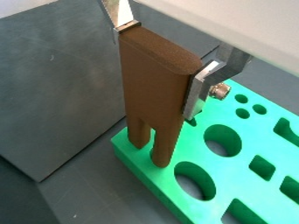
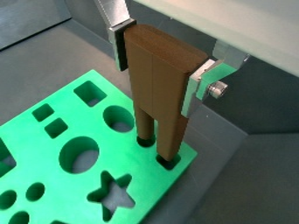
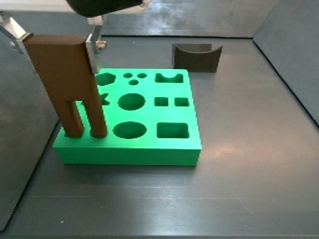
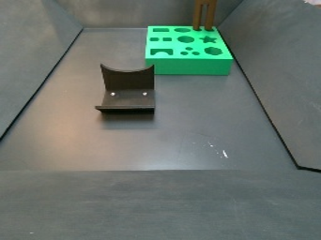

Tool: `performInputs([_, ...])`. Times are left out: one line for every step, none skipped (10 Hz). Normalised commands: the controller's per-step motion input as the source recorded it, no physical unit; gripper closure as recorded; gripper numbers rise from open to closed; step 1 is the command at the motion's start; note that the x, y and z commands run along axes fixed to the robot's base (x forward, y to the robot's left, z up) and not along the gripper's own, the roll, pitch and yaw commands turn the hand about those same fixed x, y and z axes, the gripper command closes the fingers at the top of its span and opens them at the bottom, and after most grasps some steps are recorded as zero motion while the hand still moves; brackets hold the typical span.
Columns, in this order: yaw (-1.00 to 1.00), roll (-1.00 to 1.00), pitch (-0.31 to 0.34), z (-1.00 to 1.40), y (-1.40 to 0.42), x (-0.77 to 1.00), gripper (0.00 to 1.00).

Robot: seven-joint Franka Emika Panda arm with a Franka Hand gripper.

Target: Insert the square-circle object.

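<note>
The empty holder (image 3: 197,58), a small dark block with a semicircular scoop in its top, stands alone on the floor beyond the green board (image 3: 187,142); it also shows in a side view (image 4: 126,89). My gripper (image 1: 163,59) (image 2: 160,66) (image 3: 56,42) holds the square-circle object, above the board's corner. It is shut on this tall brown two-pronged piece (image 1: 158,87) (image 2: 158,83) (image 3: 62,70). The piece stands upright with its two prong tips down in holes at the board's edge. The board shows in both wrist views (image 1: 239,171) (image 2: 41,171).
The green board (image 4: 189,60) has several shaped holes: round, square and star. Dark walls enclose the grey floor (image 4: 163,141) on all sides.
</note>
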Motion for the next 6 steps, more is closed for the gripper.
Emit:
performInputs([0.00,0.03,0.000,-0.11,0.05,-0.02,1.00])
performInputs([0.00,0.04,0.000,-0.13,0.06,-0.06,1.00])
performInputs([0.00,0.01,-0.003,-0.16,0.00,-0.25,1.00])
performInputs([0.00,0.01,0.000,-0.13,0.00,-0.19,1.00])
performInputs([0.00,0.04,0.000,-0.20,0.03,0.00,1.00])
performInputs([0.00,0.05,0.000,-0.20,0.04,0.00,1.00])
